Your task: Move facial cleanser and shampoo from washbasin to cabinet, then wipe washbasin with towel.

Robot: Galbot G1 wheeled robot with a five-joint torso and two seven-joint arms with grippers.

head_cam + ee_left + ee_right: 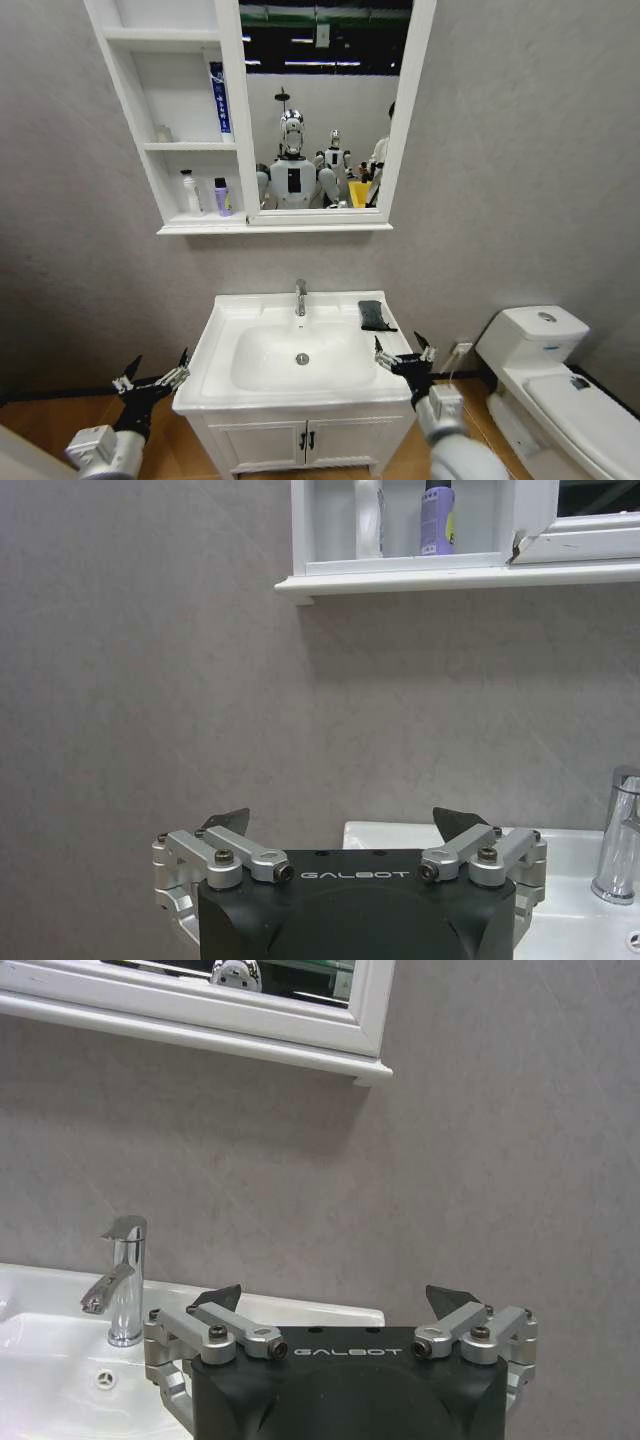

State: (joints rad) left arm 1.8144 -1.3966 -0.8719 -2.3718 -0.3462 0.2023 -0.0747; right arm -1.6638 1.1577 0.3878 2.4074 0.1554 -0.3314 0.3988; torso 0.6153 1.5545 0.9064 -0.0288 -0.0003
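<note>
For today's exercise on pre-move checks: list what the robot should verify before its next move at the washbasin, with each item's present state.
1. Bottles off the white ceramic washbasin: ok; two stand in the white wall cabinet's bottom niche.
2. Dark folded towel reachable: ok, on the basin's back right corner.
3. Right gripper fingers open: ok, over the basin's right edge.
4. Left gripper free: ok, open, beside the basin's left edge.
5. Bowl needs wiping: cannot tell.
</note>
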